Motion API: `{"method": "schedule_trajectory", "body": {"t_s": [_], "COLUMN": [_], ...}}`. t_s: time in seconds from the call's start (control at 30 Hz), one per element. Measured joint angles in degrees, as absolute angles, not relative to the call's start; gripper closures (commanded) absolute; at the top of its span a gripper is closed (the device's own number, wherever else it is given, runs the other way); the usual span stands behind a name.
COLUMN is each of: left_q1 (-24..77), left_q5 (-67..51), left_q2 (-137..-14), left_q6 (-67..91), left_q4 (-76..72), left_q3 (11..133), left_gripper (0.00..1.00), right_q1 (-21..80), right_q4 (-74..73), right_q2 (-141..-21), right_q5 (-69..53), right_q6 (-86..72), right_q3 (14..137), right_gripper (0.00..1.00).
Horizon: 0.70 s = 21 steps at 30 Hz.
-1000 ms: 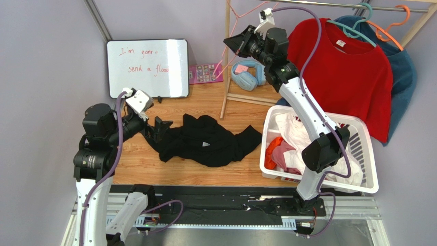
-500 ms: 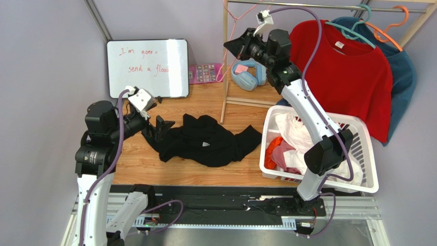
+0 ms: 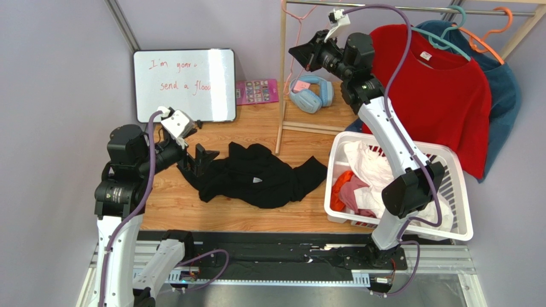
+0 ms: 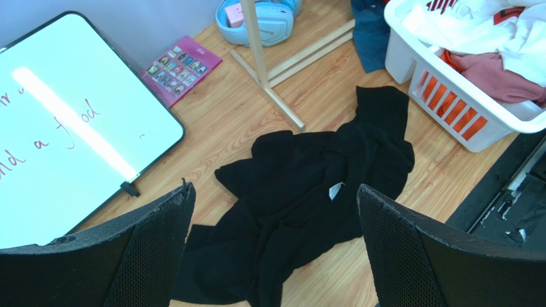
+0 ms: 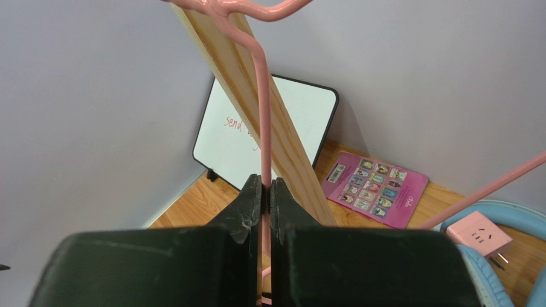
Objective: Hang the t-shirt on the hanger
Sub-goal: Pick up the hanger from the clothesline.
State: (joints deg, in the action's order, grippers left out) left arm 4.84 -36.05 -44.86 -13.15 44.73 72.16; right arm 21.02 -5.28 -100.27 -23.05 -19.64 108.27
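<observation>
The black t-shirt (image 3: 259, 174) lies crumpled on the wooden table, its white neck label up; it also shows in the left wrist view (image 4: 307, 211). My left gripper (image 3: 200, 160) is open and empty high above the table, well clear of the shirt. The pink wire hanger (image 3: 296, 13) hangs at the rack's left end near the wooden post. My right gripper (image 3: 304, 56) is shut on the hanger's wire (image 5: 263, 128), high beside the post; its grip point shows in the right wrist view (image 5: 265, 195).
A wooden rack post (image 3: 282, 70) stands behind the shirt. A red t-shirt (image 3: 436, 89) on a teal hanger and a teal-blue shirt (image 3: 506, 83) hang at the right. A white laundry basket (image 3: 461, 211) sits right. A whiteboard (image 3: 184, 84), pink card (image 3: 256, 91) and blue headphones (image 3: 311, 93) lie behind.
My right gripper has moved up and a little to the right with the pink hanger's wire in it. The left arm has barely moved.
</observation>
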Motion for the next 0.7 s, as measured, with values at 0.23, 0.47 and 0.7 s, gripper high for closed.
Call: {"method": "schedule_trajectory", "body": {"t_s": [0.23,0.47,0.7], "left_q1": [4.84,4.84,4.84], "left_q5": [-38.15,-42.52,-46.04], "left_q2": [-44.97,-47.79,-48.12], "left_q6": [-14.37,-18.55,-20.75], "left_q4": [45.32,49.52,51.00], "left_q3": [72.20,74.32,74.26], "left_gripper": [0.01,0.01,0.01], "right_q1": [20.82,21.10,21.47], "right_q4": [-7.03,-11.00,-19.16], "right_q2": [-96.38,-86.70,-74.54], "right_q5": [-30.33,-33.45,-38.61], "right_q6": [-19.05,-23.90,-25.28], "right_q3": [103.72,93.69,82.63], "right_gripper": [1.00,1.00,1.00]}}
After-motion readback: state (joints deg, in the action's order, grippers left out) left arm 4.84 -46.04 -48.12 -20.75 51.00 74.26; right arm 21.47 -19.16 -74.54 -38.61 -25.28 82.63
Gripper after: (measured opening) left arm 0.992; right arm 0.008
